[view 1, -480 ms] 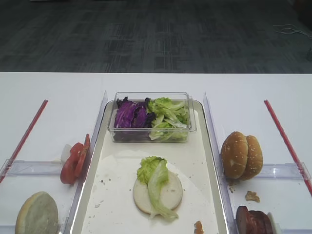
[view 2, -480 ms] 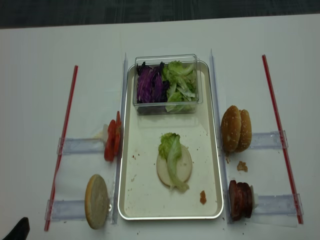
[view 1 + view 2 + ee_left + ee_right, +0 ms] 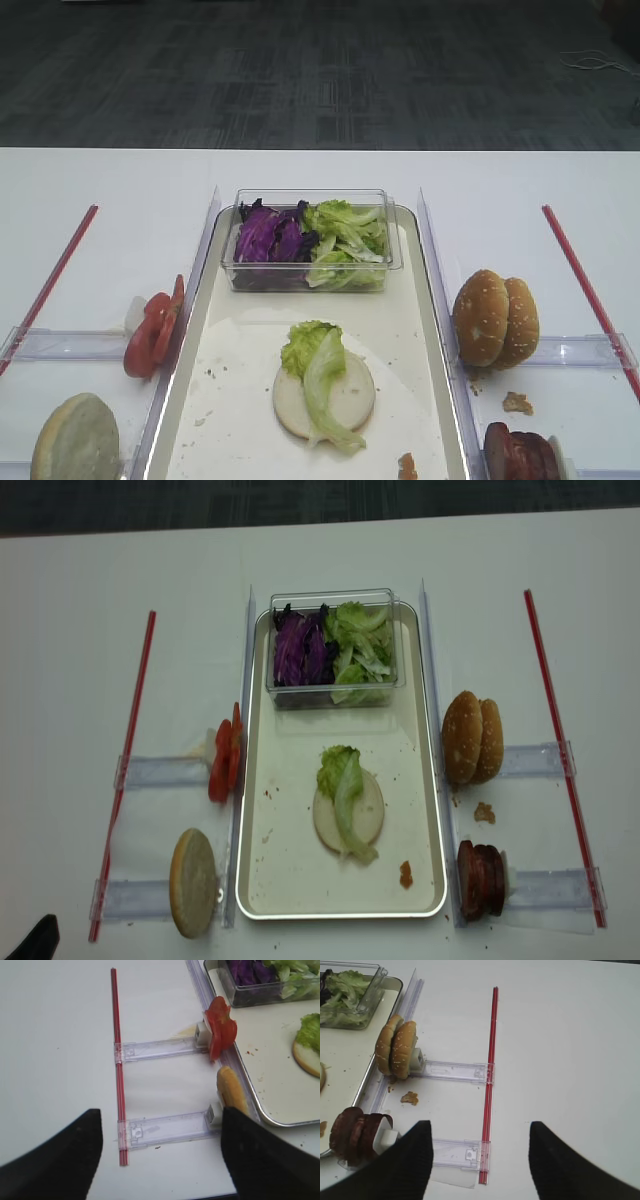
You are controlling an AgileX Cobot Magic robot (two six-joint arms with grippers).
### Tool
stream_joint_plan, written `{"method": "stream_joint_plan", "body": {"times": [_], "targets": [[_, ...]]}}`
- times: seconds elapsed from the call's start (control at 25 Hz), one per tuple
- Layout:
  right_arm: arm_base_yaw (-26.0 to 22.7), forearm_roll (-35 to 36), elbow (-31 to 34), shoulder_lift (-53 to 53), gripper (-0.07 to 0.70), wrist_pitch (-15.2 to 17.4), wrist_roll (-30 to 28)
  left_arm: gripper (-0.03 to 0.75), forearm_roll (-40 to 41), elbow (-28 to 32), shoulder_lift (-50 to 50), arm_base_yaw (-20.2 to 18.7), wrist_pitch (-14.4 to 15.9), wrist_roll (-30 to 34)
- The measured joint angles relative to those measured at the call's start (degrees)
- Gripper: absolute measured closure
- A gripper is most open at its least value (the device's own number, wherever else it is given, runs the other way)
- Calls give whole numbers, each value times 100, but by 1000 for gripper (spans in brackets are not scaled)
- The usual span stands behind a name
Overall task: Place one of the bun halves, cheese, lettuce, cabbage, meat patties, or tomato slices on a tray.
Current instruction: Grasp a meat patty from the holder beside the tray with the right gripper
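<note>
The right pincer (image 3: 477,1157) sits spread wide and empty, well above the counter (image 3: 570,1050), with the meat patties (image 3: 352,1135) at about its 9 o'clock. They stand on edge in a clear holder just outside the tray's (image 3: 437,810) right rim. I'd guess they're greasy and a bit soft, so squeeze across the flat faces of one, not the rim, or it slides out. The left pincer (image 3: 160,1150) is spread too, nothing in it. A lone bun half (image 3: 231,1091) stands on edge at its 1 o'clock, and the tomato slices (image 3: 220,1032) a bit past that look wet and floppy.

On the tray, a bun half (image 3: 348,815) lies cut side up with lettuce (image 3: 345,780) draped on it. Light, limp stuff, easy to knock off. At 12 o'clock a clear plastic box (image 3: 334,647) holds purple cabbage (image 3: 300,650) and more lettuce. Two more bun halves (image 3: 472,738) wait at 3 o'clock.

The counter's plain white, with dark carpet (image 3: 320,70) beyond.
</note>
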Motion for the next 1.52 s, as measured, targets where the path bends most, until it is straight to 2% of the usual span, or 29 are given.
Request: {"method": "stream_joint_plan", "body": {"times": [0.4, 0.52, 0.8, 1.04, 1.52], "targets": [[0, 91, 0, 0, 218, 0, 11, 242, 0, 0, 0, 0, 0, 0], [0, 91, -48, 123, 234, 138, 22, 242, 0, 0, 0, 0, 0, 0], [0, 114, -651, 1126, 238, 643, 359, 242, 0, 0, 0, 0, 0, 0], [0, 153, -1085, 2127, 238, 683, 718, 242, 0, 0, 0, 0, 0, 0], [0, 673, -1135, 3612, 238, 651, 1163, 242, 0, 0, 0, 0, 0, 0]]}}
